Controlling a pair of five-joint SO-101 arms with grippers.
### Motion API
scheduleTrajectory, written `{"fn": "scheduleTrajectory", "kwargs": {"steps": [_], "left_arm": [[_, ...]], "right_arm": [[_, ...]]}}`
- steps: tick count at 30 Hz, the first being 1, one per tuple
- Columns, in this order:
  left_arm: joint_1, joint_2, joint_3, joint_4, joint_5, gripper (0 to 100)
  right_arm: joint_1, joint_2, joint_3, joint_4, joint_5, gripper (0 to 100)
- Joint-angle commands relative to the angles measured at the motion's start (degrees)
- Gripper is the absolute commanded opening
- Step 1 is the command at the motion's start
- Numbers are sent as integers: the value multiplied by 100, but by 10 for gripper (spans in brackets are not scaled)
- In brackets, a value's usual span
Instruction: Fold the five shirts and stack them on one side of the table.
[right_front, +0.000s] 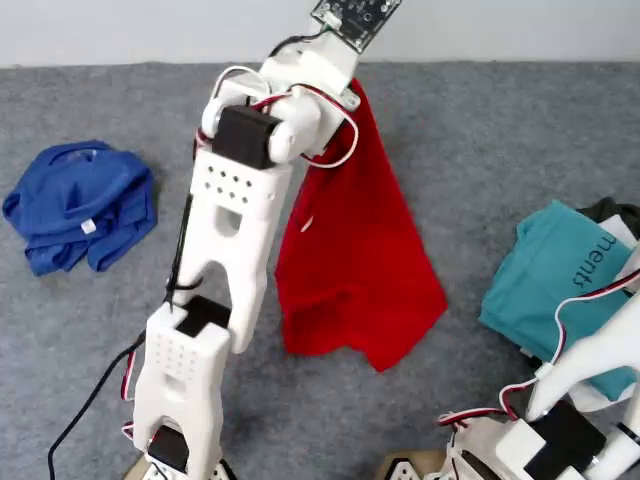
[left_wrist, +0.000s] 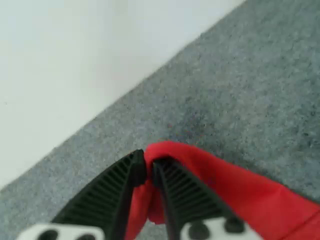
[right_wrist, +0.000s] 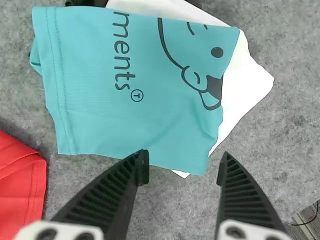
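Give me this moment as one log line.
left gripper: shut on red shirt, hanging | right gripper: open above teal shirt | blue shirt: crumpled

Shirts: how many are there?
5: blue shirt crumpled at left; red shirt in the left pincer; teal shirt folded at right on a white shirt, a dark one perhaps underneath.

We see the left arm (right_front: 228, 235) and right arm (right_front: 600, 365) in white plastic. The left arm carries rows of small round holes (right_front: 232, 182), black motors (right_front: 245, 135) and looping red, white and black cables (right_front: 350, 145). The left gripper (left_wrist: 148, 162) and right gripper (right_wrist: 183, 157) have black ribbed fingers (right_wrist: 115, 190) on white bases (right_wrist: 47, 231).
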Motion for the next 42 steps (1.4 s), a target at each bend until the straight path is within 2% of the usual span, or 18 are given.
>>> {"fn": "scheduleTrajectory", "kwargs": {"steps": [1, 10, 13, 18, 22, 25, 27, 31, 34, 42], "left_arm": [[-70, -18, -31, -123, -26, 19], [-62, 0, -13, -62, -26, 19], [-53, 9, 4, 97, -26, 23], [-79, 9, 4, 475, -26, 164], [-220, 26, 4, 299, -26, 179], [-554, 193, -31, -44, 35, 177], [-765, 290, -31, 26, 352, 177], [-932, 316, -31, 659, 589, 177], [-914, 396, 22, 1204, 580, 177], [-730, 1398, 1596, 1284, 589, 150]], "right_arm": [[-57, -251, 0, 66, 70, 231], [-101, -251, 0, 233, 88, 231], [-426, -251, 0, 418, 369, 231], [-1007, -259, 0, 444, 475, 231], [-1420, -541, 378, 426, 484, 231], [-1921, -945, 870, 400, 712, 231], [-2343, -1279, 1169, 400, 1002, 231], [-3248, -2000, 2057, 338, 1486, 231], [-3934, -2387, 3068, -75, 1705, 231], [-5719, -2422, 4888, -875, 1908, 231]]}}
